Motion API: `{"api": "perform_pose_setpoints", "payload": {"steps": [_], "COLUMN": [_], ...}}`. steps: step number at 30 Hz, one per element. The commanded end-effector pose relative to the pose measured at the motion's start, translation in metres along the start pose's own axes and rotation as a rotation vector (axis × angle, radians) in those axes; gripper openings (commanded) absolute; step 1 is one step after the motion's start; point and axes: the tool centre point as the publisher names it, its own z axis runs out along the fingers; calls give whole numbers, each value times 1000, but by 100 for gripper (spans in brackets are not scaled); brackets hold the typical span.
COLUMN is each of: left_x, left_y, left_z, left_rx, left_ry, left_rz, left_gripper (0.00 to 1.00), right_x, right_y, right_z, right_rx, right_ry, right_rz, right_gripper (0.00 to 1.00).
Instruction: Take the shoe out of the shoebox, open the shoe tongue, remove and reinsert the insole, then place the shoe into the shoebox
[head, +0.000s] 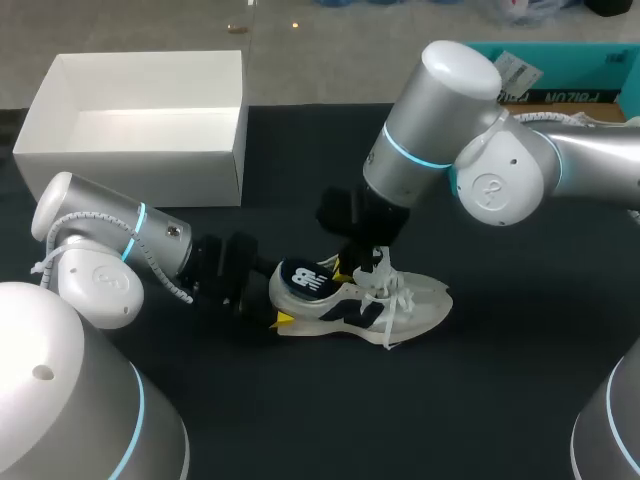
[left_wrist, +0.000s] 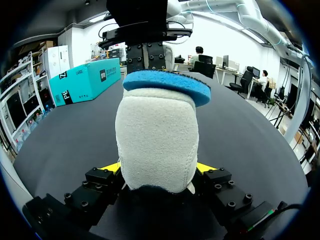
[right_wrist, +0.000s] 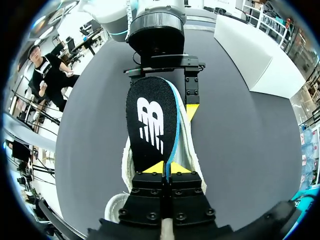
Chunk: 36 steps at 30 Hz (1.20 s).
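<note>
A cream and navy shoe (head: 385, 305) stands upright on the black table, toe to the right. My left gripper (head: 278, 305) comes in low from the left and is shut on the shoe's heel (left_wrist: 157, 145), a yellow fingertip (left_wrist: 111, 168) pressed to each side. The black insole (head: 305, 280), blue underneath (left_wrist: 167, 85), sticks up out of the shoe over the heel. My right gripper (right_wrist: 167, 169) reaches down from above and is shut on the insole's (right_wrist: 150, 125) edge about midway along. The white shoebox (head: 130, 165) stands empty at the back left.
A teal carton (head: 600, 75) lies at the table's back right, behind my right arm. Bare black tabletop lies in front of the shoe and to its right.
</note>
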Motion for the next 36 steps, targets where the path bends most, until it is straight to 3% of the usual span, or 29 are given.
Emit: {"api": "perform_pose_setpoints", "payload": {"steps": [1,14,25,36], "left_x": [0,0,0,0], "left_y": [-1,-1,-1,-1], "left_z": [0,0,0,0], "left_rx": [-2,-2,-2,-2], "left_ry": [-2,-2,-2,-2], "left_rz": [0,0,0,0], "left_gripper": [0,0,0,0], "right_x": [3,-1,0,-1], "right_y": [0,16,13,24], "right_z": [-6,-20,-19,-31], "right_rx": [-8,-61,-73,-102], "right_ry": [-9,-32,-22,-36], "right_rz": [-7,-32,-22,-40], "right_gripper": [0,0,0,0]}}
